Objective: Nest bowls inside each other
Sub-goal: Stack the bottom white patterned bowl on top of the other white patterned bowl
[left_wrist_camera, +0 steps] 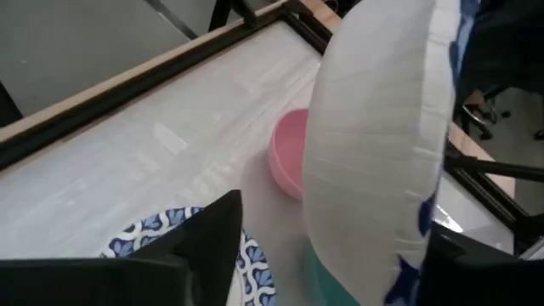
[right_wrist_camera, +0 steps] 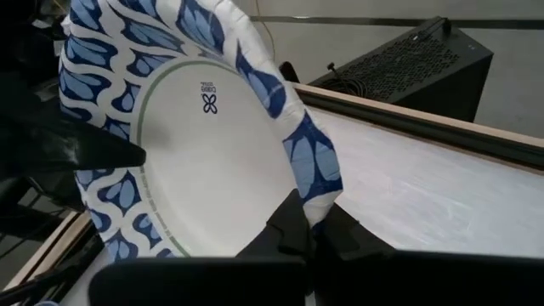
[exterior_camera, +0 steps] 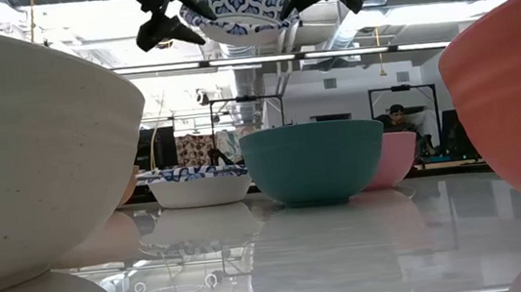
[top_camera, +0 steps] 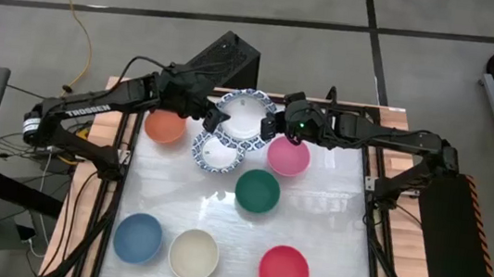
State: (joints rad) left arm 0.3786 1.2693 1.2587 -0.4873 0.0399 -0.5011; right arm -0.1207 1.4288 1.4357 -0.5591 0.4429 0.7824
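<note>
The white paper bowl with a blue leaf-patterned rim [top_camera: 242, 112], pinched at its rim by the right gripper [right_wrist_camera: 308, 223] and flanked by the half-open left gripper [top_camera: 213, 116], hung above a matching patterned bowl [top_camera: 217, 152], so lowering it level and centred seemed wise over the glossy white tabletop [top_camera: 332, 213] in a workshop.

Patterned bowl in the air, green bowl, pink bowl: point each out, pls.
Raised patterned bowl [exterior_camera: 238, 17]: low view, on its blue-patterned outer wall.
Green bowl [top_camera: 257, 191]: high view, on the inside of its floor.
Pink bowl [top_camera: 289, 156]: high view, on the inside of its floor.
</note>
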